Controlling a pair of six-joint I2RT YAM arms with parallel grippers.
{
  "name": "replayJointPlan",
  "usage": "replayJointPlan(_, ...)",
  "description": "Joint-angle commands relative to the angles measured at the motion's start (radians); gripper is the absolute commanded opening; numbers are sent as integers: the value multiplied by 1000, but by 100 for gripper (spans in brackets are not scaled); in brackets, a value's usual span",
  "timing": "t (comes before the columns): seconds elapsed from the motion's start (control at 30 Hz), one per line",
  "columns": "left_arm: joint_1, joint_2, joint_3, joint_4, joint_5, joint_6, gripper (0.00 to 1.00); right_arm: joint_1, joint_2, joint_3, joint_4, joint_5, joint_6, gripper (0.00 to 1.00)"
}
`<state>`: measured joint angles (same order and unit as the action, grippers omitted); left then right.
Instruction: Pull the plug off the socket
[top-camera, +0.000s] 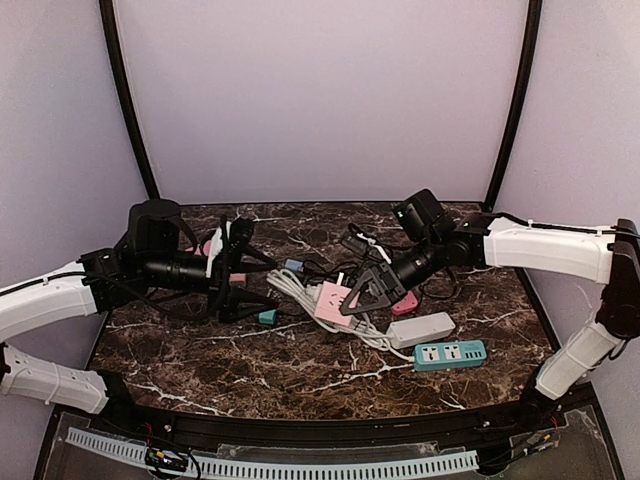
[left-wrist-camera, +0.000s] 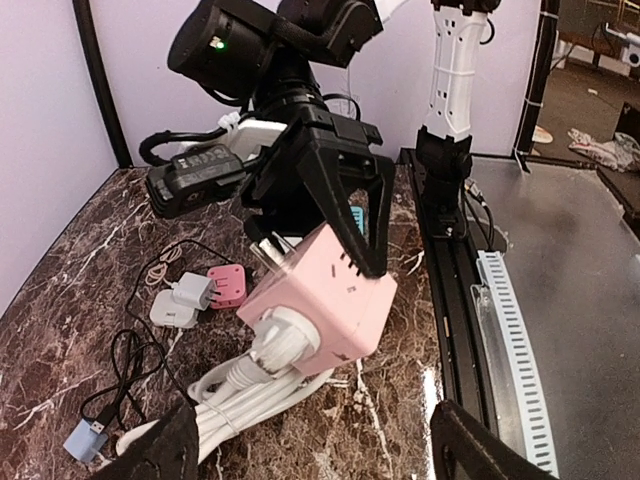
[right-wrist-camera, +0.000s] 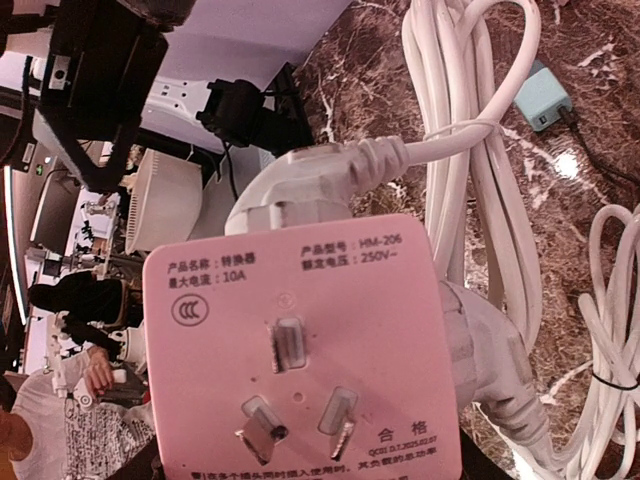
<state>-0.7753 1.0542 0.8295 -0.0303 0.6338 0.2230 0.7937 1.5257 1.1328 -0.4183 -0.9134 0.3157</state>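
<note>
Looking along your left pincer (left-wrist-camera: 320, 445), you find its jaws spread wide with nothing between them; the white plug (left-wrist-camera: 278, 342) sits just ahead, pushed into the near face of the pink socket cube (left-wrist-camera: 335, 305). Your right pincer (left-wrist-camera: 320, 252) pinches that cube from above, one finger down each side. Coiled white cable (left-wrist-camera: 250, 400) lies just beneath the cube.

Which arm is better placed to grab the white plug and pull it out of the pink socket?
Left. Its open left pincer faces the white plug, while the right pincer is clamped on the pink socket, bracing it.
</note>
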Motion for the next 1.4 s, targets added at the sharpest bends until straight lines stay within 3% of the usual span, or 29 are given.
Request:
replayJointPlan(0.0,-70,41,24,-86,-92,165,76,8,-63,26,55,-197,-30,0)
replayJointPlan(0.13,-126,74,40,-105,-115,197,66,11,-65,23,53,-218,-11,0)
replayJointPlan(0.33,-201,94,40,-79,-259,225,57,33,-52,25,61,-238,0,0)
replayJointPlan(0.67,-235,126,28,-5,-365,182,53,73,-35,21,84,-240,10,0)
replayJointPlan(1.0,-239,128,30,-11,-271,186,32,84,-13,12,92,-213,46,0)
replayJointPlan(1.23,-242,103,13,1,-242,185,27,91,25,35,111,-234,69,0)
replayJointPlan(1.37,-252,104,10,-5,-236,191,18,93,42,40,115,-244,77,0)
